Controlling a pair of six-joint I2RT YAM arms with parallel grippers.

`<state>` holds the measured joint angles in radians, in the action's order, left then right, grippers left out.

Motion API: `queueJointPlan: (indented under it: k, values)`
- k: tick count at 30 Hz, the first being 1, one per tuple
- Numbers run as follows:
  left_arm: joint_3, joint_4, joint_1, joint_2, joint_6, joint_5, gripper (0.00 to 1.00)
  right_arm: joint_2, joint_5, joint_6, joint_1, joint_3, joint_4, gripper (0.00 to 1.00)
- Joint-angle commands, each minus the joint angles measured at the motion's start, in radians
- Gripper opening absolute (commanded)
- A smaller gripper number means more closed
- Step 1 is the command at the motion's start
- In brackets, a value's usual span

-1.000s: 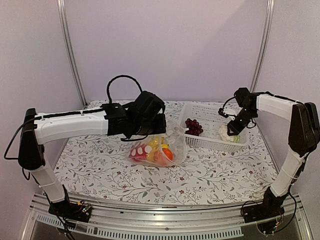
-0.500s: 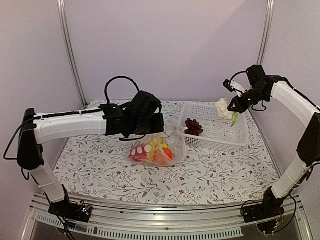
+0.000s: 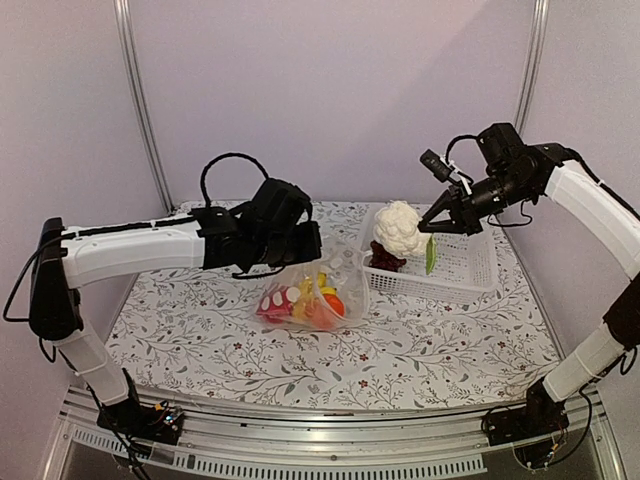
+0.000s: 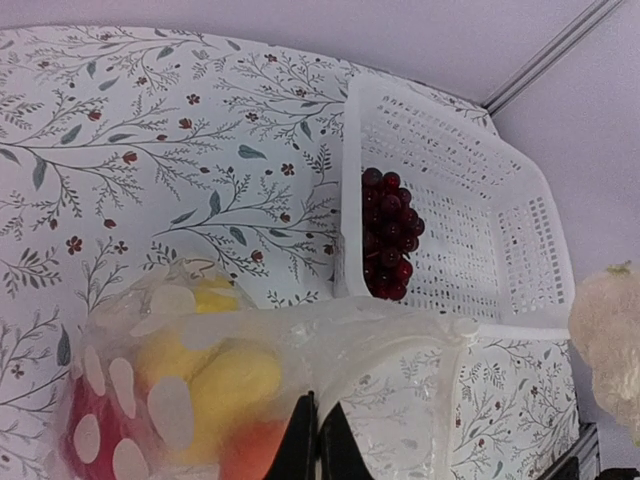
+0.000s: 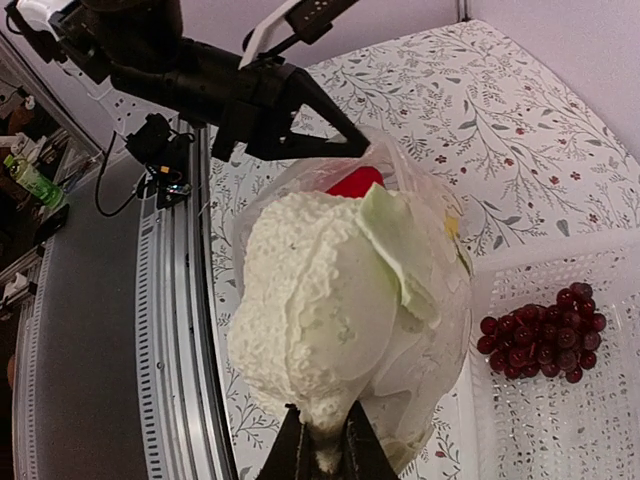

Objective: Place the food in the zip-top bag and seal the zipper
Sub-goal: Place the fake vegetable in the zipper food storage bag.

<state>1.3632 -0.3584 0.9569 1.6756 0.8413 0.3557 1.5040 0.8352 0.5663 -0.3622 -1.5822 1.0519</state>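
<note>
The clear zip-top bag (image 3: 318,296) lies on the table, its mouth edge lifted by my left gripper (image 4: 318,440), which is shut on the plastic. The pale zipper (image 4: 400,318) runs along that edge. Inside the bag are a red pepper (image 3: 274,303), yellow pieces (image 4: 225,375) and an orange fruit (image 3: 334,306). My right gripper (image 5: 322,440) is shut on the stem of the pale cauliflower (image 5: 335,300), holding it in the air over the basket's left end (image 3: 397,228), to the right of the bag. The dark red grape bunch (image 3: 388,261) lies in the basket.
The white slotted basket (image 3: 462,268) stands right of the bag, with its near rim touching the bag's mouth (image 4: 500,325). The flowered cloth (image 3: 200,330) covers the table. Metal rails (image 3: 300,445) run along the near edge.
My right gripper closed on the cauliflower, lifted it out of the basket's right end and carried it left toward the bag. The left arm shifted slightly left, still pinching the bag.
</note>
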Motion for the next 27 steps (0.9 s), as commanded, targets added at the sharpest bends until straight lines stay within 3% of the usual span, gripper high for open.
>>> queueJointPlan:
  k: [1, 15, 27]
  values:
    - [-0.031, 0.036, -0.025, -0.033, 0.021, -0.045, 0.00, 0.007, 0.173, 0.019, -0.086, 0.028, 0.018, 0.00]
    - [-0.090, 0.131, -0.026, -0.081, 0.021, -0.122, 0.00, 0.193, 0.244, -0.060, -0.229, 0.010, -0.114, 0.00]
    - [-0.144, 0.215, -0.026, -0.109, 0.024, -0.180, 0.00, 0.359, 0.101, -0.336, -0.233, -0.050, -0.308, 0.00]
